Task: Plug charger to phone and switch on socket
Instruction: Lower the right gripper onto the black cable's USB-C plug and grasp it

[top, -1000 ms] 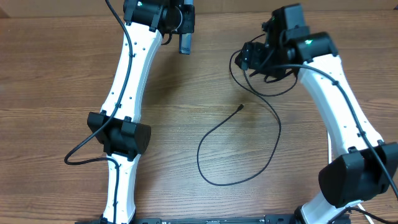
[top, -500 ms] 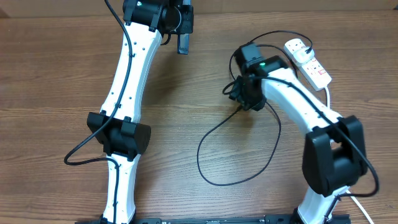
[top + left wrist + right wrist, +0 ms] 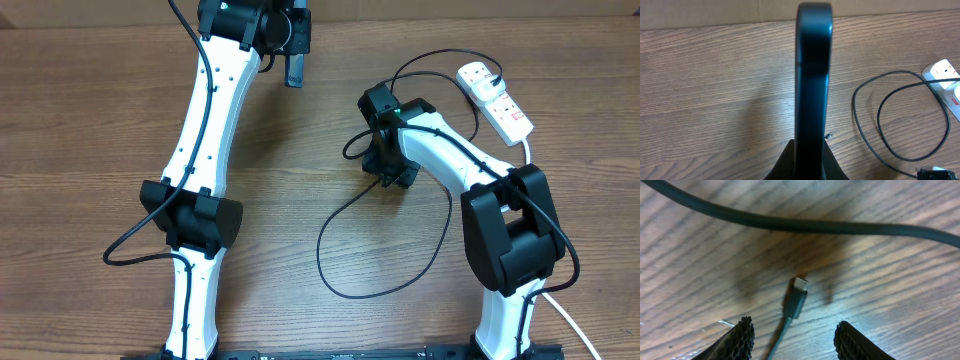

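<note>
My left gripper [image 3: 294, 62] is shut on the phone [image 3: 296, 68], held edge-on at the far side of the table; in the left wrist view the phone [image 3: 813, 80] stands as a dark slab between the fingers [image 3: 810, 167]. Its screen is not visible. The charger, a thin black cable [image 3: 345, 292], loops across the table middle. Its connector tip [image 3: 798, 299] lies on the wood between the open fingers of my right gripper [image 3: 795, 340], which hovers low over it [image 3: 388, 172]. The socket, a white power strip [image 3: 494, 99], lies at the far right with the cable's plug end near it.
The socket's thick white cord [image 3: 527, 150] runs down the right edge behind my right arm. Cable loops [image 3: 900, 115] lie near the power strip [image 3: 945, 75]. Bare wooden table [image 3: 90, 120] at the left and front.
My right arm swung from over the power strip leftward and down to the cable's connector tip, uncovering the strip. The left arm with the phone has not moved.
</note>
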Controlling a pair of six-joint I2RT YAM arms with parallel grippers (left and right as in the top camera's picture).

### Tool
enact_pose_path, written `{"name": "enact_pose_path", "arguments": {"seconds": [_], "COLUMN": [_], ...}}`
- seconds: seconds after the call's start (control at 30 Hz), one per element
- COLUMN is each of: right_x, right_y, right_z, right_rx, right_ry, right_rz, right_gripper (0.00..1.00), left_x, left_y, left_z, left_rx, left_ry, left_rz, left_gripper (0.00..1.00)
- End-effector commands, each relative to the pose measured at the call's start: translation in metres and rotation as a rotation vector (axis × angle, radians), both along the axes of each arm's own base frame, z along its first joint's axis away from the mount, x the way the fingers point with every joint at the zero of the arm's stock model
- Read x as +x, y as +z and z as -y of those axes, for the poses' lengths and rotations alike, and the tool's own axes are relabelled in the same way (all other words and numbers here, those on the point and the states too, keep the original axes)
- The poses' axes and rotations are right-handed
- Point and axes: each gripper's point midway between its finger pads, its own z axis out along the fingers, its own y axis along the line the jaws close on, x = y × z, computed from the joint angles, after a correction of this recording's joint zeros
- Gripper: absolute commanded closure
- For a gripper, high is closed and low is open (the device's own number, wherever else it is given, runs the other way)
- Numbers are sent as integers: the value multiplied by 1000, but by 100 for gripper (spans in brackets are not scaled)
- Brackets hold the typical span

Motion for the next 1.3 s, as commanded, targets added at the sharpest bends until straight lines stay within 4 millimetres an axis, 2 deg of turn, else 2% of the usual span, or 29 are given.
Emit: {"name": "enact_pose_path", "arguments": {"seconds": [0.0, 0.17, 0.33, 0.47, 0.93, 1.07, 1.17, 1.27], "right_x": [-2, -4, -11, -14, -9, -7, -7, -8], "right_y": [-2, -4, -17, -25, -26, -27, -28, -28], "right_z": [2, -3, 1, 3, 5, 7, 7, 6], "right_rx": [0, 25, 11, 10, 15, 1, 1, 8], "right_ry": [-20, -27, -36, -36, -44, -45, -45, -45], "right_rz": [-7, -22, -44, -44, -30, -18, -21, -28], "right_gripper": [49, 50, 60, 60, 67, 70, 76, 76], "left_x": [2, 2, 1, 1, 1, 1, 1, 1], "left_y": [20, 20, 20, 20, 20, 20, 20, 20], "left_z": [-8, -8, -8, -8, -8, -8, -8, -8], "left_rx": [2, 2, 1, 2, 1, 1, 1, 1], "left_ry": [10, 10, 11, 11, 11, 11, 11, 11], "left_rz": [52, 51, 51, 50, 50, 50, 50, 50], "left_gripper": [96, 96, 96, 96, 96, 96, 96, 96]}}
